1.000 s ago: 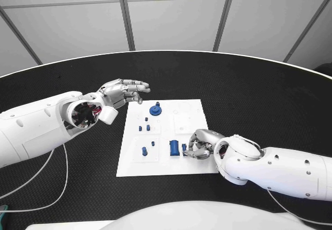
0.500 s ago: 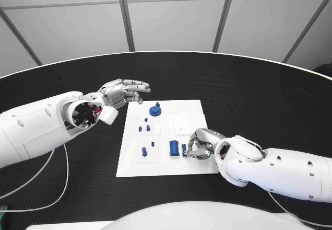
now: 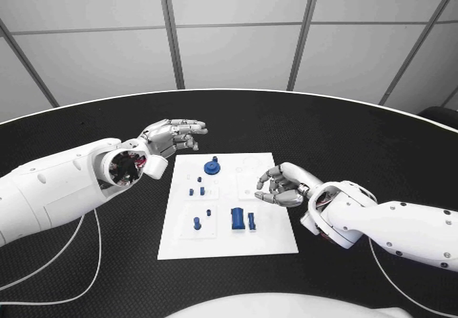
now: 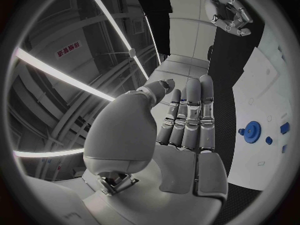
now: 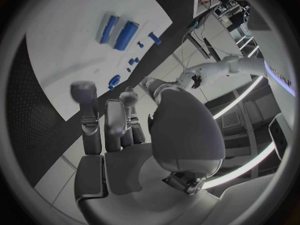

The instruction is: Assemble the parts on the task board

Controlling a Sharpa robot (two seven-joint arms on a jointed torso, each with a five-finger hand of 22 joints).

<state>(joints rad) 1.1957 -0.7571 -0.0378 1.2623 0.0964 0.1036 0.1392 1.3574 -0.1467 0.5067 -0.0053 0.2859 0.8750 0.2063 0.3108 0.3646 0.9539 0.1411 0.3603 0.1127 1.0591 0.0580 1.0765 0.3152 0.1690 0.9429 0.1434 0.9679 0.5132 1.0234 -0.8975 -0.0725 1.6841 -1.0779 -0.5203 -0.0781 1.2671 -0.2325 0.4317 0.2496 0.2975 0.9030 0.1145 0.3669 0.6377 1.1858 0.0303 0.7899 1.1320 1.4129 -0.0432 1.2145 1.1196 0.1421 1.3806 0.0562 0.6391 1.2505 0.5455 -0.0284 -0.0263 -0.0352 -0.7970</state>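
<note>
The white task board (image 3: 272, 232) lies in the middle of the black table. A blue gear (image 3: 212, 167) stands at its far end, also visible in the left wrist view (image 4: 253, 131). Several small blue pegs (image 3: 196, 191) stand along its left half. A thick blue cylinder (image 3: 237, 218) and a thinner one (image 3: 252, 220) lie side by side near the board's middle, both free; the right wrist view shows them too (image 5: 128, 35). My right hand (image 3: 280, 185) hovers over the board's right side, fingers loosely curled and apart, holding nothing. My left hand (image 3: 177, 136) hangs beyond the board's far left corner, fingers spread, empty.
The black table (image 3: 363, 139) surrounds the board, with its curved far edge behind. A white cable (image 3: 91, 265) loops on the table under my left arm. My left arm reaches the board's left edge.
The camera has shifted. My right hand has lifted away from the thinner cylinder at the board's near right and now hovers farther back; that cylinder lies free. The left hand has hardly moved.
</note>
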